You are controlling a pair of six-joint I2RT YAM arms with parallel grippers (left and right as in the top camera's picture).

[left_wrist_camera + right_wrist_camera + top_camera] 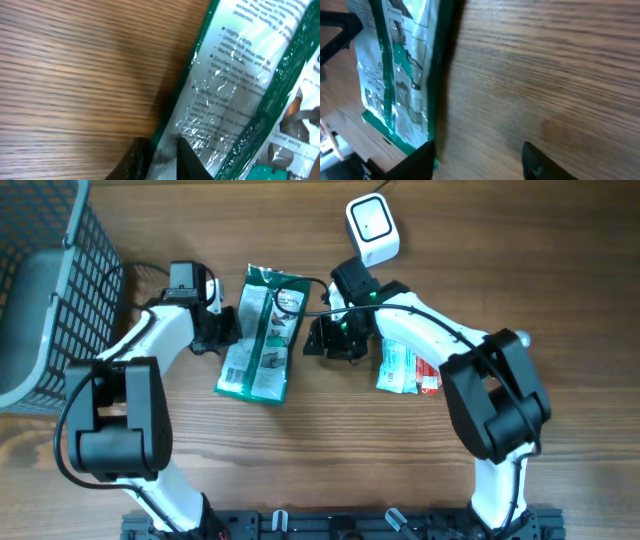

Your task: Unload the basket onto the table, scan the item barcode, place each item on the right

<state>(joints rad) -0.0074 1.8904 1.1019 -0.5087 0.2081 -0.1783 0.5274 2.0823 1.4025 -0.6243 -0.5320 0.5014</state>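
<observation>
1. Pouch, green-and-white plastic: flat at surface centre.
2. Left end effector: pinched on pouch edge.
3. Right end effector: parted, empty, beside pouch.
4. Step: securing; next likely lift toward white box scanner.

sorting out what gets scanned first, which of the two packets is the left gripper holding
The green-and-white pouch in the middle: the left gripper pinches its edge. The packet with red on it lies free, further right.
</observation>
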